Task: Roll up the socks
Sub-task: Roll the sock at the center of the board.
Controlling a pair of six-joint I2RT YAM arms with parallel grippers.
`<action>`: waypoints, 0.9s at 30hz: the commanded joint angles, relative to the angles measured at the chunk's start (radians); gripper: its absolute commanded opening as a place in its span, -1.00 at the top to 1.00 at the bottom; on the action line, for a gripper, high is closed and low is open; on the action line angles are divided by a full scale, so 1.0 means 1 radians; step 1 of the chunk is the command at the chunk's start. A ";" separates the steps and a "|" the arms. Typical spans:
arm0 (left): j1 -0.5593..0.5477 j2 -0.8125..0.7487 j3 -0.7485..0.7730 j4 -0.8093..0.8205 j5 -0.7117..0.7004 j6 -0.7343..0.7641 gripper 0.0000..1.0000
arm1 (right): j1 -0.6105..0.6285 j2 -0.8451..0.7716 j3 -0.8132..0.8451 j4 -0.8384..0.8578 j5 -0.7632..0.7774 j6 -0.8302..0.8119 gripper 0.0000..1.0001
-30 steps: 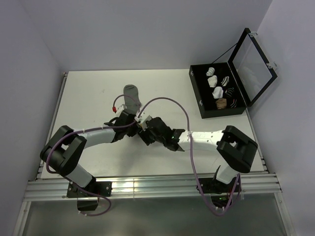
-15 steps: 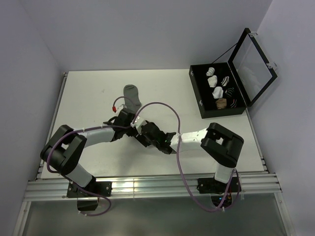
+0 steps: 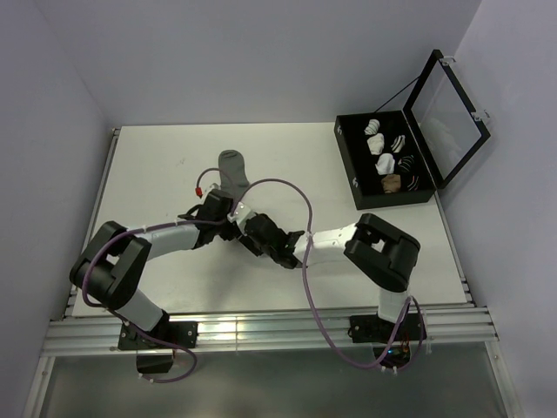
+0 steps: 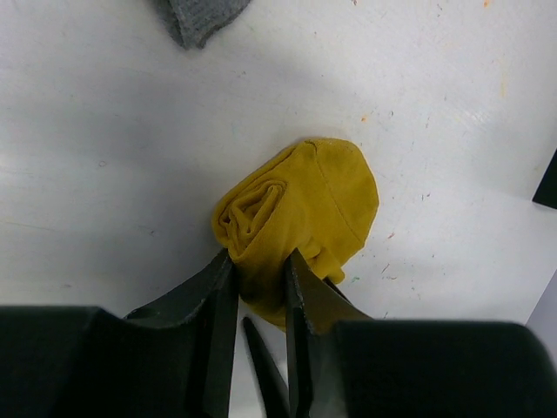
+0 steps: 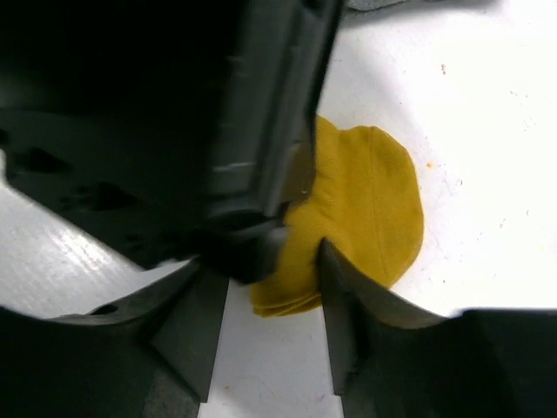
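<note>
Yellow sock [image 4: 300,205] part-rolled mid-table, near the grey sock [image 3: 232,165] | left gripper [image 4: 258,259] pinching the roll | right gripper [image 5: 266,261] jaws parted astride its flat end, nothing clamped | grey sock flat, unrolled, so I'd call it under halfway

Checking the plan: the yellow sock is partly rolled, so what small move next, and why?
Probably close the right gripper on the yellow sock, at its free edge: the open jaws straddle that edge, while the left gripper pinches the rolled end.

No legible text or markings
</note>
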 commanded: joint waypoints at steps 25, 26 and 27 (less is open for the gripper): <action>0.006 -0.332 -0.223 0.075 -0.074 -0.055 -0.51 | -0.340 0.133 0.206 -0.407 -0.956 0.274 1.00; 0.006 -0.340 -0.238 0.086 -0.074 -0.055 -0.51 | -0.354 0.150 0.213 -0.404 -0.993 0.288 1.00; 0.006 -0.347 -0.244 0.097 -0.077 -0.053 -0.50 | -0.377 0.179 0.227 -0.404 -1.030 0.314 1.00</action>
